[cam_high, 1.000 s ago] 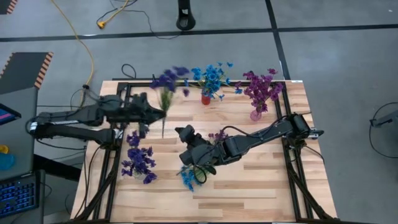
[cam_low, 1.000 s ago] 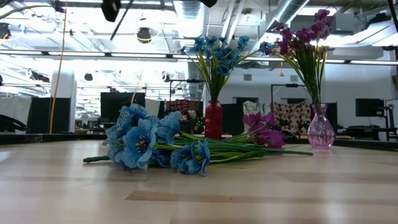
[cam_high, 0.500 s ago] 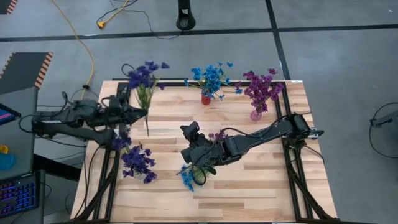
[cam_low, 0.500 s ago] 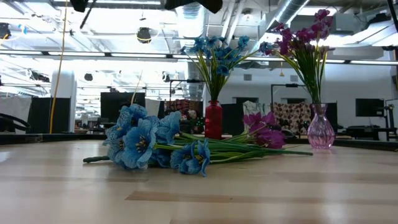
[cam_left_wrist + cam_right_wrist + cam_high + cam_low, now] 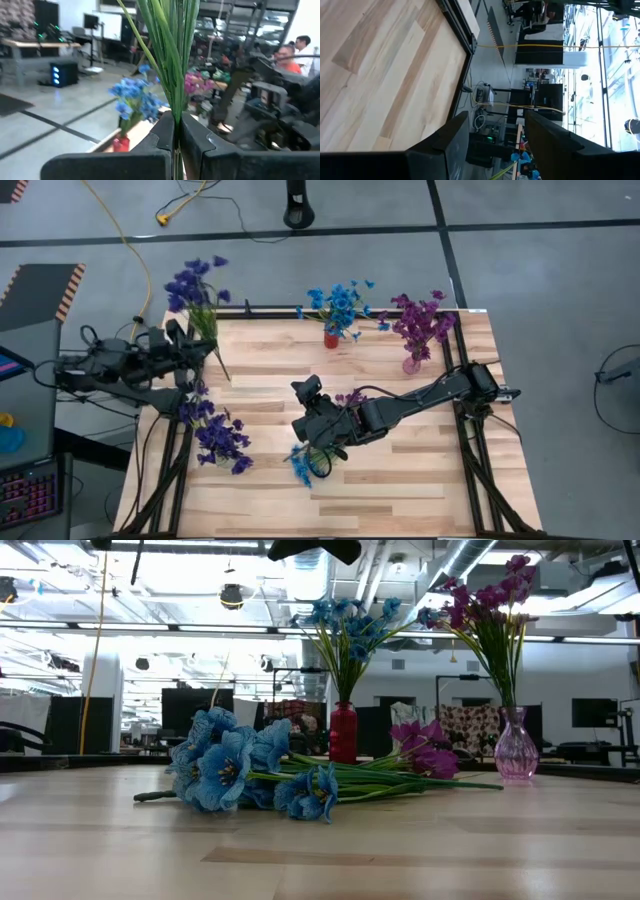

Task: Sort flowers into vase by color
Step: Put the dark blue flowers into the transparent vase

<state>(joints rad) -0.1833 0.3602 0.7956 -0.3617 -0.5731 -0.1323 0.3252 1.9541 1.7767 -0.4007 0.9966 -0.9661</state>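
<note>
Violet bunch [image 5: 197, 288] is held by the stems in the left gripper [image 5: 196, 348], fingers [image 5: 165, 136] clamped shut on them, blossoms out past the table's [image 5: 420, 470] left-back corner. Judged light, floppy and top-heavy; best gripped low on the bundled stems, not the blossoms. Left arm is drawn back, reaching level along the left edge. Loose blue flowers [image 5: 301, 465] lie mid-table. Right gripper [image 5: 318, 430] is held high, pointing nearly level away from them, fingers parted, nothing held.
</note>
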